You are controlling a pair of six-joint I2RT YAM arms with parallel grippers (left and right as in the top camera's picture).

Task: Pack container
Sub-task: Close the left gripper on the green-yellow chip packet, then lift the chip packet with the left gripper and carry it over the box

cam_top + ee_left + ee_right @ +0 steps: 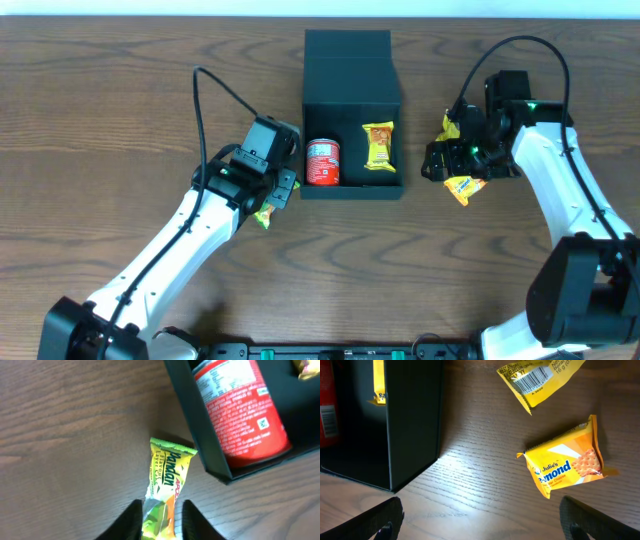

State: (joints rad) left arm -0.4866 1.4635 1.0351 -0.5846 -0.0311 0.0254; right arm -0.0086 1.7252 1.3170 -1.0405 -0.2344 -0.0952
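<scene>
Two packets waiting at the right gripper (482,520), one at the left gripper (160,521).

LEFT GRIPPER
- Partly open over the near end of the green pandan packet (167,472), fingers (131,522) not yet closed on it.
- About to be gripped by the end to leave the free length leading, presumably for entry first.
- Container (210,450) ahead and to the right of the fingertips, open face up, its near corner just beside the packet's far end.
- Red can (240,410) lying on its side against the wall nearest this hand, probably laid flat to sit below the rim.

RIGHT GRIPPER
- Spread wide, holding nothing, fingers (382,520) at opposite edges of the wrist view.
- Julie's cracker packet (565,465) flat on the table (485,475), ahead and slightly right of centre, not yet between the fingertips.
- Second yellow packet (535,377) further ahead, barcode side up.
- Container outer wall ahead and to the left.
- Wide opening judged as preparation for straddling the cracker packet.

INSIDE THE CONTAINER
- Yellow snack packet (378,146) beside the can, on the side toward the right gripper.

JUDGEMENT
- Step in hand: positioning the left gripper to grasp the pandan packet.
- Packing roughly half complete.
- Lift clear of the rim, then lower into the gap beside the can.
- Risk: soft wrapper folding against the wall edge.
</scene>
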